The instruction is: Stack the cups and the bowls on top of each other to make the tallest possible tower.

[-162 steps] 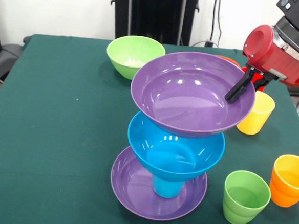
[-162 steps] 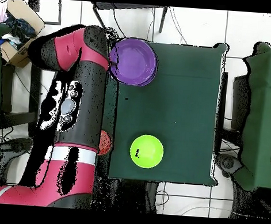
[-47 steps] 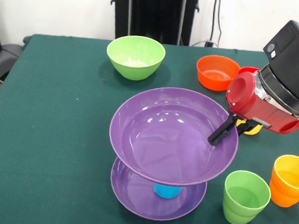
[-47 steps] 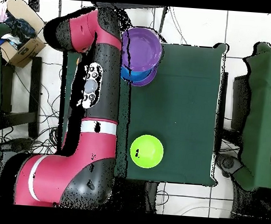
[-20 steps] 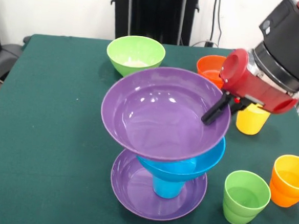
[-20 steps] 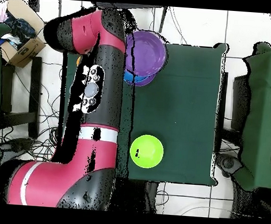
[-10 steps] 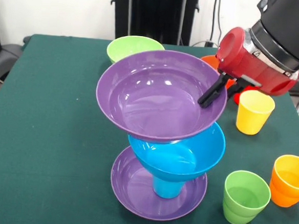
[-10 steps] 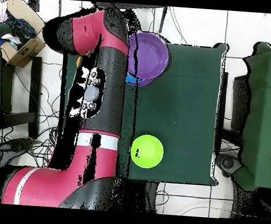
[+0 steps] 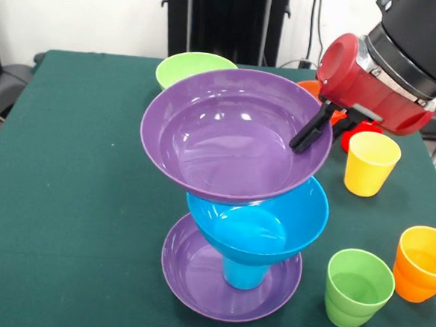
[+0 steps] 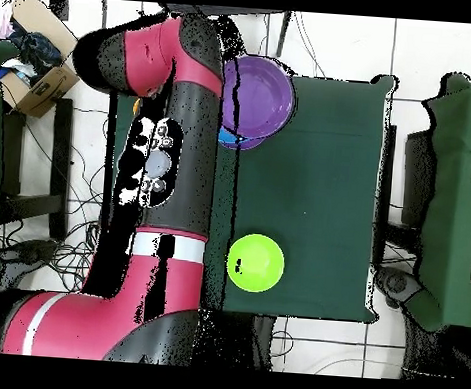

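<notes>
Lifted a touch higher than half a second ago, the upper purple bowl (image 9: 235, 135) hangs tilted in the pincer (image 9: 310, 131), which is clenched on its rim; only one dark finger shows inside the bowl, the other is hidden behind the rim. Just below it the blue bowl (image 9: 273, 227) sits on the blue cup (image 9: 244, 272), standing in the lower purple bowl (image 9: 195, 270) on the counter (image 9: 73, 198). Behind the raised bowl, the green bowl (image 9: 184, 65) and orange bowl (image 9: 309, 86) are mostly hidden. From overhead the arm (image 10: 170, 178) covers the cups; the green bowl (image 10: 255, 262) shows whole.
</notes>
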Tool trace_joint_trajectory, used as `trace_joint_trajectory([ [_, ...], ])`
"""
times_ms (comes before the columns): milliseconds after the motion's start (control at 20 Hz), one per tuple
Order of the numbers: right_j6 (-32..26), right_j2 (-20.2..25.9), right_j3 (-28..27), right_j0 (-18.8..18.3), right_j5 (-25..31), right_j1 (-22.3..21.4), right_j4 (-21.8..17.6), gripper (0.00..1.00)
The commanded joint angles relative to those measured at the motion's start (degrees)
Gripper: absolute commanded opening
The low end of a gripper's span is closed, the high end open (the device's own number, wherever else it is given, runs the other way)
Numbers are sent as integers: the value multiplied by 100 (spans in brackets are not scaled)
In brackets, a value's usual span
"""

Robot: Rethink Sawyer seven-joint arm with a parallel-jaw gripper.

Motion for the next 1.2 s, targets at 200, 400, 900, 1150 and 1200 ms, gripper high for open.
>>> trace_joint_trajectory([
  [200, -1184, 504, 810, 35, -104, -93, -293, 0],
  [400, -1132, 526, 850, 34, -163, -86, -283, 0],
  [900, -1011, 597, 1004, 53, -301, -122, -245, 0],
  [1150, -993, 584, 984, 75, -250, -126, -252, 0],
  [1200, -989, 584, 993, 78, -260, -129, -254, 0],
])
